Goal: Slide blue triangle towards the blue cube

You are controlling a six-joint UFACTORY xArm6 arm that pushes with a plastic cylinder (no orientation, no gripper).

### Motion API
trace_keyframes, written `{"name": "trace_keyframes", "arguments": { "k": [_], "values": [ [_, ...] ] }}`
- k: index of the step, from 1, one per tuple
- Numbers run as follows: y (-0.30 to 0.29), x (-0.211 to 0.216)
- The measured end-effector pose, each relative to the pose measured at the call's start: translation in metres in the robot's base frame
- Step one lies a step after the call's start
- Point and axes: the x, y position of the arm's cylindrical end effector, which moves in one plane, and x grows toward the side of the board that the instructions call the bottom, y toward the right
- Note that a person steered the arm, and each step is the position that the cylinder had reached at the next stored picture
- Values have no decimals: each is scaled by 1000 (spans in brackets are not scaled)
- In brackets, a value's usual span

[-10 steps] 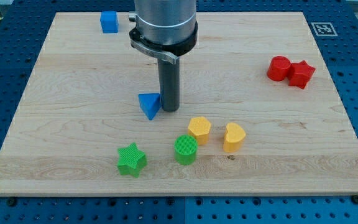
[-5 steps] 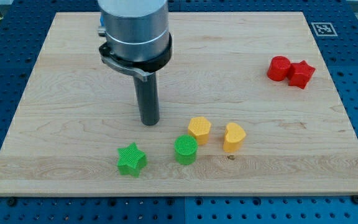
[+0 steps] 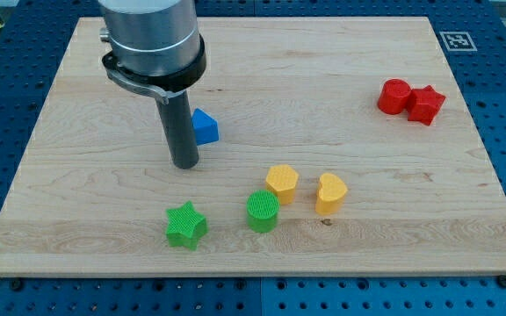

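My tip [image 3: 184,164] sat on the worktop [image 3: 393,219], touching or just beside the blue triangle's [image 3: 205,127] left-bottom side. No pincer on this rig, so none to report. Blue cube not visible, likely hidden behind the arm. Triangle looked light, rigid, slippery plastic, prone to spinning; best pushed square on a flat face.

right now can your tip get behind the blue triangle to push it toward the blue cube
Probably yes. My tip sits just to the view's left of and below the blue triangle, with bare board around it. The blue cube is hidden, probably behind my arm, so the exact push direction is uncertain.
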Motion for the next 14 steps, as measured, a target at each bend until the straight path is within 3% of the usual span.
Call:
{"name": "trace_keyframes", "arguments": {
  "k": [2, 3, 5, 7, 11, 14],
  "values": [
    [21, -23],
    [38, -9],
    [30, -58],
    [25, -74],
    [-10, -68],
    [-10, -88]
  ]
}}
